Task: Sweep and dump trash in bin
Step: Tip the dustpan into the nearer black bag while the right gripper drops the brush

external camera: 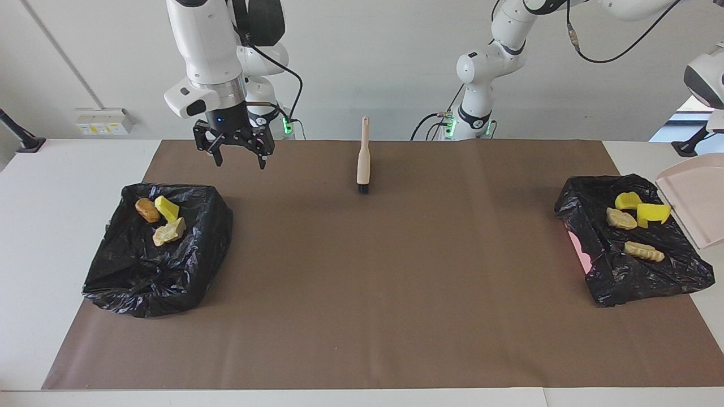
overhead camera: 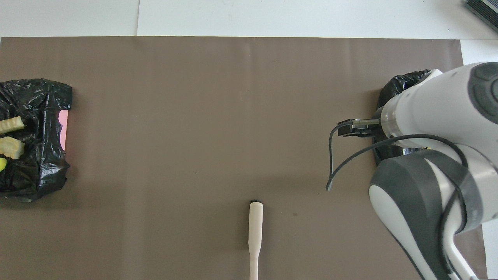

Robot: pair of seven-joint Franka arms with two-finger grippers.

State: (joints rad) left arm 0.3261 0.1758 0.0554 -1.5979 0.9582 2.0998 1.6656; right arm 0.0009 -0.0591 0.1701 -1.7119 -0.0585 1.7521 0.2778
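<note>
The right gripper (external camera: 237, 155) hangs in the air with its jaws spread wide and nothing between them, by the inner side of the black-bagged bin at the right arm's end of the table (external camera: 249, 253). That bin holds three pieces of trash — a brown oval lump (external camera: 147, 210), a yellow sponge chunk (external camera: 167, 208) and a tan foam lump (external camera: 169, 231), all close together on the bag's robot-side part. The brush (external camera: 363, 155) lies alone on the mat near the robots' edge, its dark bristles pointing away from them, well apart from either gripper. At the left arm's end, a second black-bagged bin (external camera: 628, 271) carries four more scraps: two yellow sponge chunks (external camera: 628, 200) (external camera: 653, 213) and two tan foam lumps (external camera: 621, 219) (external camera: 643, 251). The pale pink dustpan (external camera: 696, 198) is raised and tilted beside that bin, bare of scraps. The left gripper itself lies outside both views; it is closed, presumably on the dustpan's handle, though that grip cannot be seen.
</note>
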